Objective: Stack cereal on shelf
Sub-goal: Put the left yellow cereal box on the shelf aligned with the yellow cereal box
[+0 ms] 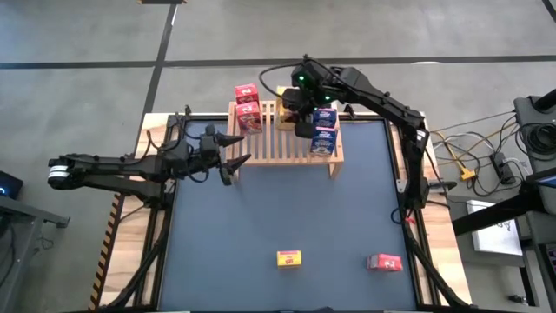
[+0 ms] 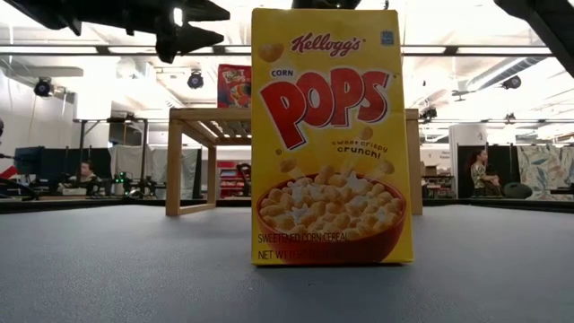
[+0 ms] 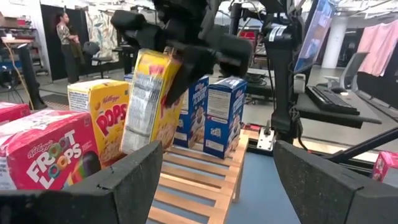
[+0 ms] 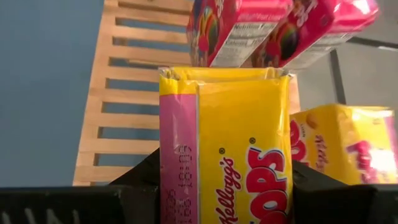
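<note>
The wooden slatted shelf (image 1: pixel 287 143) stands at the table's far side. On it are two red cereal boxes (image 1: pixel 248 109) at the left, blue boxes (image 1: pixel 324 132) at the right and a yellow box (image 3: pixel 102 124) standing upright between them. My right gripper (image 1: pixel 300 117) hangs over the shelf's middle, shut on another yellow box (image 3: pixel 149 106). My left gripper (image 1: pixel 236 152) stands open and level at the shelf's left end, with nothing between its fingers (image 3: pixel 124 180). One yellow box (image 1: pixel 289 258) and one red box (image 1: pixel 384 263) rest on the table near the front edge. My right gripper pinches the yellow box's upper end (image 3: pixel 166 62) between its two fingers (image 4: pixel 140 183), one on each broad side. The fingers slant down from the far right. The box hangs tilted below them over the slats; whether its lower end touches the shelf, I cannot tell.
The yellow box (image 2: pixel 327 135) near the front edge stands upright and fills the low view, with the shelf (image 2: pixel 193 152) behind it. A wide stretch of blue table (image 1: pixel 287 209) lies between shelf and front boxes. Cables and equipment (image 1: pixel 486 165) sit off the table's right side.
</note>
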